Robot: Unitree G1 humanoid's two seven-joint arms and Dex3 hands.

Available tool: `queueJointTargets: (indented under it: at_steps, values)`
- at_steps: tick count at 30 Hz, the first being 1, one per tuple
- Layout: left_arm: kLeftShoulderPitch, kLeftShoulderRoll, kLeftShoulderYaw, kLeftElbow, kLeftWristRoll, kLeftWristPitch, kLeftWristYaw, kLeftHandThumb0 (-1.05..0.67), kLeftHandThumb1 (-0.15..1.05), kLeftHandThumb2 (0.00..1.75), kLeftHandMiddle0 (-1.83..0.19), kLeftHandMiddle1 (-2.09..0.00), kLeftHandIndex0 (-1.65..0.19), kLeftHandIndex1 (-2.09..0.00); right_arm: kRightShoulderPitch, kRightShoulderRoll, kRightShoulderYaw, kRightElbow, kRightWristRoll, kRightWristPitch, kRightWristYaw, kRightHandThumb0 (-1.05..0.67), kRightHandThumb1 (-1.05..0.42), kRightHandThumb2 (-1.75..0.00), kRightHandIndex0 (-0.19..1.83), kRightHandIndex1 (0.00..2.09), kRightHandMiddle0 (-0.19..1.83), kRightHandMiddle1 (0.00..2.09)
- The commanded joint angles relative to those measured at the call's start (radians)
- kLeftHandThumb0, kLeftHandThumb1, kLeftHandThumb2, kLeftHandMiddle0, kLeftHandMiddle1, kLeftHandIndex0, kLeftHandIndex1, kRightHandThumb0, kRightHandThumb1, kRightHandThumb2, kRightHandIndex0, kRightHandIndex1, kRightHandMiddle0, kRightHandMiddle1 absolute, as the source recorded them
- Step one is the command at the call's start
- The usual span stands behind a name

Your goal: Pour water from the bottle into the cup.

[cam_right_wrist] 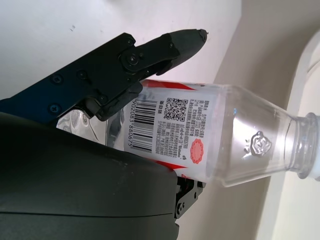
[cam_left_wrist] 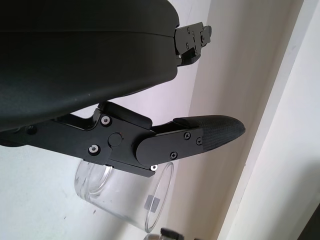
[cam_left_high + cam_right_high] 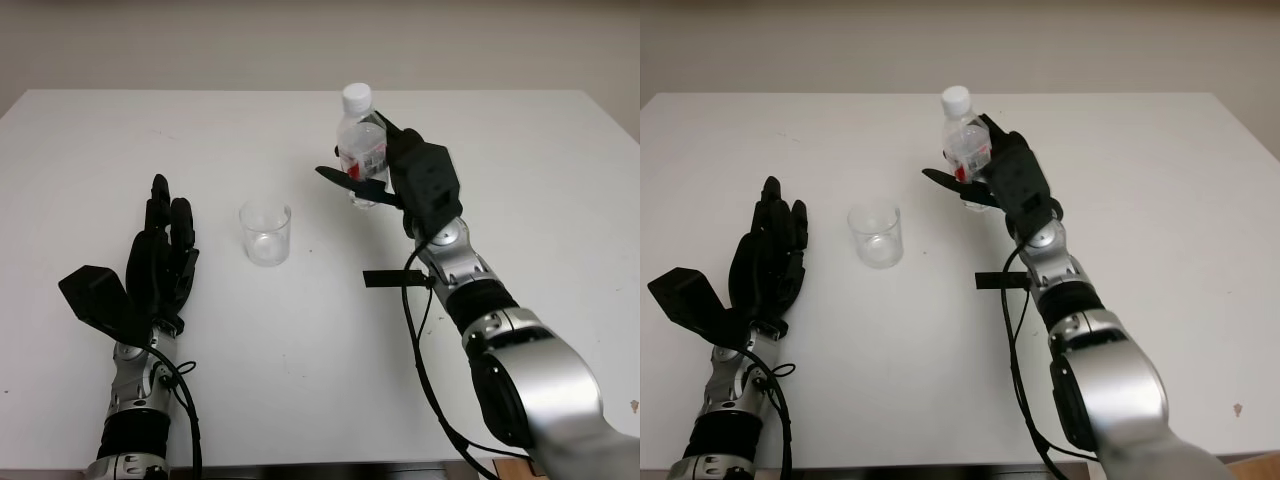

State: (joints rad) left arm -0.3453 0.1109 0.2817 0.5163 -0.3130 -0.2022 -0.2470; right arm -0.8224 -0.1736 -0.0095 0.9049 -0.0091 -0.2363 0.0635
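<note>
A clear plastic bottle [image 3: 360, 140] with a white cap and a red-and-white label stands nearly upright, lifted well off the white table, right of centre. My right hand [image 3: 385, 175] is shut on the bottle around its lower body; the label [image 1: 172, 125] shows close between the fingers in the right wrist view. An empty clear cup [image 3: 265, 233] stands upright on the table, to the left of the bottle and nearer to me. My left hand [image 3: 160, 255] is open, to the left of the cup, apart from it. The cup [image 2: 125, 192] sits behind that hand's finger.
The white table [image 3: 300, 340] stretches wide around both objects, its far edge against a pale wall. A black cable [image 3: 410, 300] runs along my right forearm, with a small black strip lying on the table below it.
</note>
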Motion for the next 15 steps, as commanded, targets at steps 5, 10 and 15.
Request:
queueJointTargets:
  at_steps: [5, 10, 15]
  values:
    - [0.053, -0.016, -0.004, 0.017, 0.001, 0.023, 0.003, -0.69, 1.05, 0.57, 0.15, -0.05, 0.19, -0.05, 0.144, -0.009, -0.025, -0.284, 0.030, 0.109, 0.038, -0.39, -1.05, -0.33, 1.17, 2.09, 0.69, 2.09]
    - [0.052, -0.014, -0.005, 0.016, 0.003, 0.024, 0.003, -0.68, 1.05, 0.57, 0.16, -0.05, 0.19, -0.04, 0.222, 0.003, -0.036, -0.450, 0.049, 0.216, 0.046, -0.38, -1.05, -0.33, 1.23, 2.09, 0.75, 2.09]
    - [0.055, -0.015, -0.003, 0.004, -0.003, 0.034, 0.000, -0.69, 1.05, 0.56, 0.16, -0.05, 0.19, -0.04, 0.267, -0.002, -0.027, -0.562, 0.041, 0.293, 0.050, -0.38, -1.05, -0.35, 1.30, 2.09, 0.80, 2.09]
